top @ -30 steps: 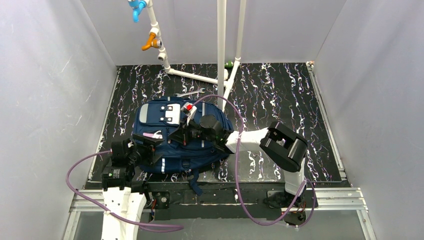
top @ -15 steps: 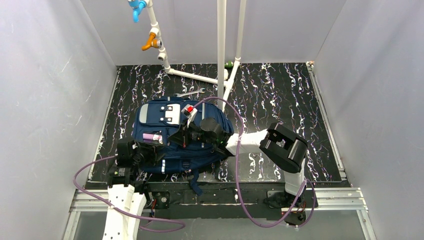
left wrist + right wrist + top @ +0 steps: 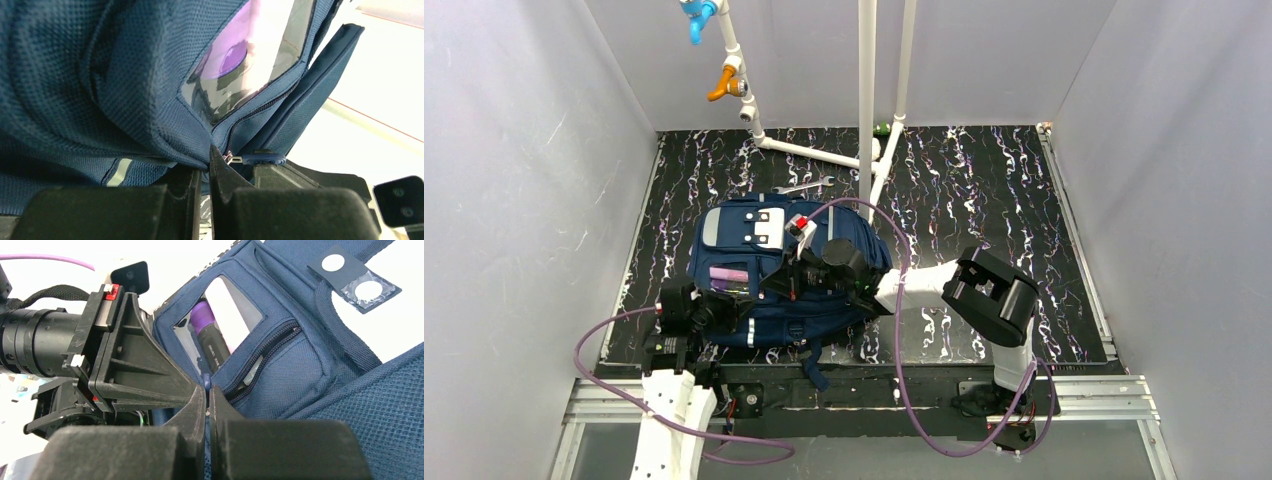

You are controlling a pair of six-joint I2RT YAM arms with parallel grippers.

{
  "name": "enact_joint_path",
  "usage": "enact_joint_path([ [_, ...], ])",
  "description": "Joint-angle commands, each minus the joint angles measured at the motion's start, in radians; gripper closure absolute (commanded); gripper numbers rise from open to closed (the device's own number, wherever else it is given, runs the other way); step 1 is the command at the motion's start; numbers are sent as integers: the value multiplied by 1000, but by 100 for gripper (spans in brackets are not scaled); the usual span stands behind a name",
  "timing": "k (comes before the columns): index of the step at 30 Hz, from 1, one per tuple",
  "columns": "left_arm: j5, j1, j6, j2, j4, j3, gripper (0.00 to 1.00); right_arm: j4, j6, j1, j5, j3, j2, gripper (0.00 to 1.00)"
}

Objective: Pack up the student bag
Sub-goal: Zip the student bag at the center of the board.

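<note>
Jaws of the left gripper (image 3: 205,161) pinched to a slit on a fold of the navy blue fabric backpack (image 3: 100,75), just beside a zip end. Jaws of the right gripper (image 3: 206,390) also pressed together, nipping a small blue tab (image 3: 206,381) at the pocket zip.

Change since a second ago: the left jaws then stood wide, further in over the front pocket. They are now closed and drawn back to the bag's near-left edge. Right arm much as before.

Wrist views only: clear window pocket (image 3: 235,305) holding a black tube with a purple cap (image 3: 210,337). From above it reads as no more than a lilac strip. The right wrist view also takes in the left gripper's black body close by, facing it.

Top view only: backpack lies flat, left of centre on the black marbled tabletop (image 3: 984,190).

Pose: left arm short and low from its base. Right arm bent at the elbow on the right, its forearm reaching leftward over the bag.
</note>
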Motion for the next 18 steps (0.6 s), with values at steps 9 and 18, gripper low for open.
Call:
enact_joint_path([
  [9, -98, 1, 109, -326, -233, -80, 100, 103, 127, -165, 30, 268, 153, 99],
  [18, -123, 0, 174, -193, -204, 14, 83, -225, -17, -199, -7, 472, 205, 99],
])
